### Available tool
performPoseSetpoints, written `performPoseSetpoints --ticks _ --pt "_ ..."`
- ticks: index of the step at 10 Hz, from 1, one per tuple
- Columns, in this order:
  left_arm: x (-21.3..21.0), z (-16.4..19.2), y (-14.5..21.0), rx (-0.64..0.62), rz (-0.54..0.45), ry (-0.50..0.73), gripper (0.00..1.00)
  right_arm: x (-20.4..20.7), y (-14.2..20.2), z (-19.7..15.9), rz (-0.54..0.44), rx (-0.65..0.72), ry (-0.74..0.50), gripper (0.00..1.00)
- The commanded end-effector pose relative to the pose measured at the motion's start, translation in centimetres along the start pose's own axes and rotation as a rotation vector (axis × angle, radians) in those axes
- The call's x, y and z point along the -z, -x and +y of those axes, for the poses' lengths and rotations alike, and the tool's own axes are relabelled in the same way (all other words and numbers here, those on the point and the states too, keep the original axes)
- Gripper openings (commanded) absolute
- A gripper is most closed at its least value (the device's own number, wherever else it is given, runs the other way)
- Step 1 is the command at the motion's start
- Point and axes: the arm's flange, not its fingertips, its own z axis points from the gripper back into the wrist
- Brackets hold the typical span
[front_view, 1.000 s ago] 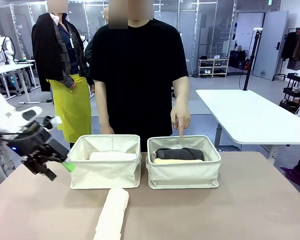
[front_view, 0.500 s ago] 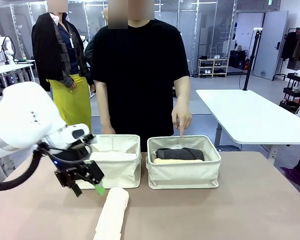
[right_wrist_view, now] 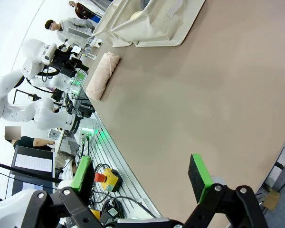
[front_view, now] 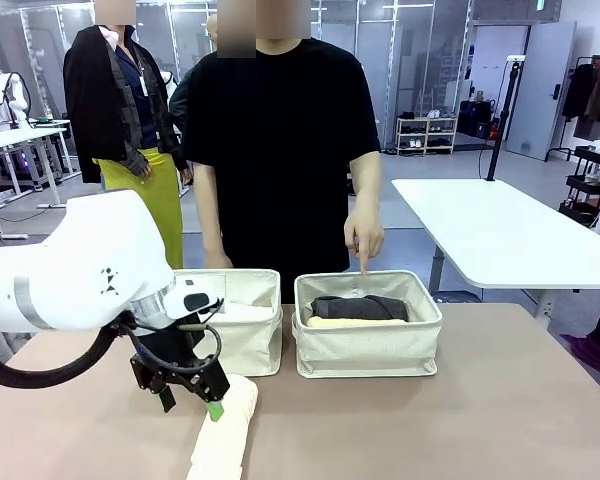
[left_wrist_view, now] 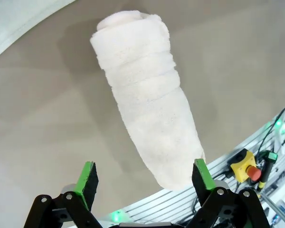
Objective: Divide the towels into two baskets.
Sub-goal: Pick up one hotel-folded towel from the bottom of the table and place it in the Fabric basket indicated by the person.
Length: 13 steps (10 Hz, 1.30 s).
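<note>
Table (front_view: 500, 420): tan top, takes up the whole near half of front view. Person in black tee stands at 12 o'clock behind it, one hand (front_view: 361, 238) pointing a finger down at the far rim of the right basket (front_view: 367, 345).

Left arm: big white body coming in from 9 o'clock, wrist bent down over the table. Left gripper (front_view: 190, 398) sits at approx 7 o'clock from the left basket (front_view: 242, 345), jaws spread wide, nothing betw the pads; one green pad is right at the far end of the white towel on the table (front_view: 225, 432). In left wrist view that roll (left_wrist_view: 145, 99) runs diagonally from 11 o'clock down to 5 o'clock, betw and beyond the two green pads, not touched.

Baskets: side by side, nearly touching, at table centre. Left basket holds a white towel (front_view: 242, 312). Right basket holds a dark grey towel (front_view: 360, 307) at the back w/ a pale yellow towel (front_view: 355, 323) in front of it, touching.

Right gripper (right_wrist_view: 142, 178): jaws wide apart, empty, over bare table in right wrist view; loose roll (right_wrist_view: 102, 76) well off at 11 o'clock.
</note>
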Motion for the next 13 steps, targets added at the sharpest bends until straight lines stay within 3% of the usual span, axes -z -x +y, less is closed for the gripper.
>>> performPoseSetpoints --ticks 1,4,7,13 --pt "1.9 -1.1 -0.1 -0.004 -0.045 -0.054 1.0 0.0 0.1 0.4 0.01 0.005 0.007 1.0" --pt "3.3 -2.1 -0.6 -0.038 -0.078 -0.044 1.0 0.0 0.1 0.4 0.01 0.005 0.007 1.0" --pt "4.6 -3.1 -1.6 -0.153 -0.116 -0.065 1.0 0.0 0.1 0.4 0.01 0.005 0.007 1.0" --pt "7.2 -2.9 -3.2 -0.219 -0.073 -0.141 1.0 0.0 0.1 0.4 0.01 0.005 0.007 1.0"
